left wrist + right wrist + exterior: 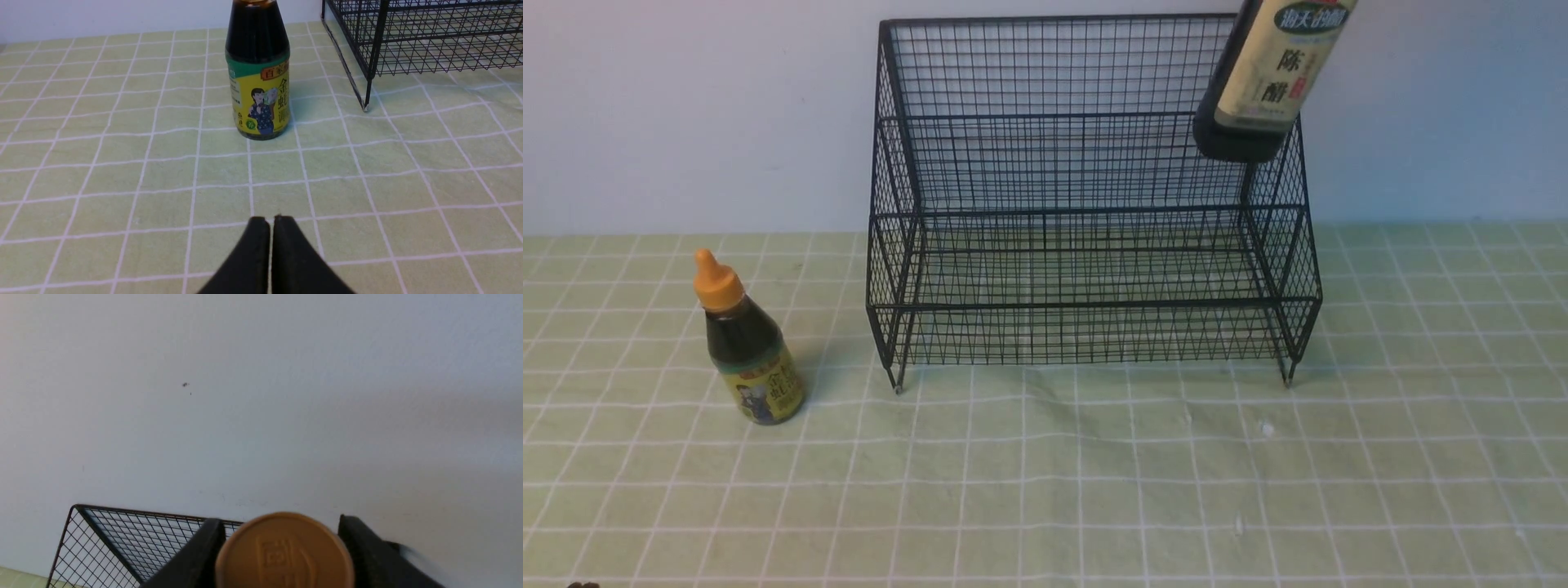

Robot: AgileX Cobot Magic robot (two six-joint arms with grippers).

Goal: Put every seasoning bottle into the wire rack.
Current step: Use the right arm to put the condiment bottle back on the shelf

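Right gripper [281,521]: clamped on the tall bottle [1270,77], with one black finger on each side of its tan cap [284,553].
Right arm pose: raised high and out of the front view. Its wrist camera looks over the cap at the wall [261,396] and the rack's top corner.
Tall bottle: in the air and tilted, its base over the right end of the wire rack [1086,204] and level with the upper tier. Whether it touches the wire, I cannot tell.
Left gripper [271,222]: fingers pressed together, holding nothing.
Left arm pose: low over the tablecloth [1045,474] near the tabletop's front-left corner, aimed at the short bottle [259,81] and well apart from it.
Short bottle: upright on the tabletop's left side, near the rack's front-left foot but not touching it.
Wire rack: at the tabletop's far edge, against the wall, with both tiers bare.
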